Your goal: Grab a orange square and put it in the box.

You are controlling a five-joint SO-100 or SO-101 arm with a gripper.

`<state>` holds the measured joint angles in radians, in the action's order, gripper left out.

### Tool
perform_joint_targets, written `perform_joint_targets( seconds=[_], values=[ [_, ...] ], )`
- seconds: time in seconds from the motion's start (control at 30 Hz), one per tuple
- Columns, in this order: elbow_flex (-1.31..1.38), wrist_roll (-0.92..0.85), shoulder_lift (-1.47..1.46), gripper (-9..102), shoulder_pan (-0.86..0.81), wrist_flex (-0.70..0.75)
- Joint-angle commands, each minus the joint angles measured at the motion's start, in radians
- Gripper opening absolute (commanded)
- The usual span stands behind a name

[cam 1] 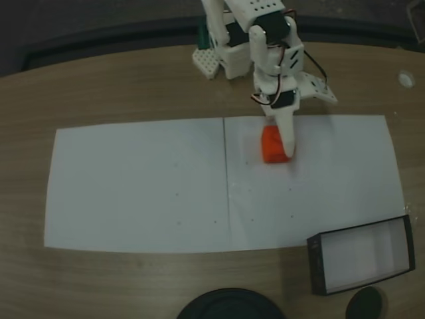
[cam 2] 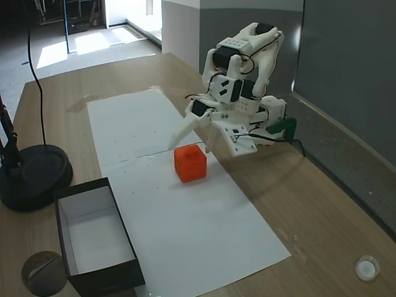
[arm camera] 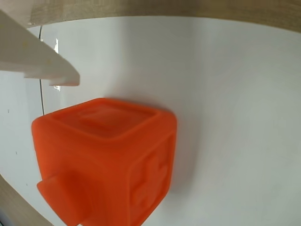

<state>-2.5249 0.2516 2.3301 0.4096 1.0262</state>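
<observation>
End effector [cam 1: 281, 154], the white two-finger tip of the white plastic arm, reaches down from 12 o'clock in a fixed view and ends at the 3 o'clock side of the small bright orange cube with rounded edges [cam 1: 271, 145]. One finger lies along that side; whether the other touches cannot be told here. The cube rests on the white paper sheets [cam 1: 133, 186] laid on the wooden table [cam 1: 99, 86], a little right of the seam between them. The shallow rectangular box with thin black walls and a white inside [cam 1: 362, 256] sits far off at 5 o'clock, holding nothing.

In the wrist view, the orange cube [arm camera: 106, 162] sits low and left on the paper. One pale finger [arm camera: 37, 59] hangs at 10 o'clock above it with a clear strip of paper between, so that finger is not pressing.

In another fixed view, the fingers [cam 2: 185, 131] stand spread on either side of the cube's far end, the end effector [cam 2: 190, 148] straddling the orange cube [cam 2: 190, 163] without pinching it. The box [cam 2: 93, 232] lies at 7 o'clock from the cube, well apart, beside a round black base [cam 2: 34, 176].

By my judgement the reach is done and nothing more: closing, lifting, carrying and dropping are all left.
</observation>
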Motion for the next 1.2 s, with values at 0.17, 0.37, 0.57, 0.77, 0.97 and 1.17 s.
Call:
perform_joint_targets(
  seconds=[0.17, 0.37, 0.57, 0.77, 0.97, 1.17],
  values=[
    [0.011, -0.002, 0.002, 36, -0.006, -0.026],
    [0.054, -0.003, -0.16, 39, -0.083, -0.066],
    [0.149, -0.003, -0.319, 39, -0.089, -0.075],
    [0.222, -0.002, -0.334, 39, -0.044, -0.064],
    [0.267, -0.003, -0.348, 39, -0.037, -0.063],
    [0.255, -0.003, -0.348, 25, 0.011, -0.066]
  ],
)
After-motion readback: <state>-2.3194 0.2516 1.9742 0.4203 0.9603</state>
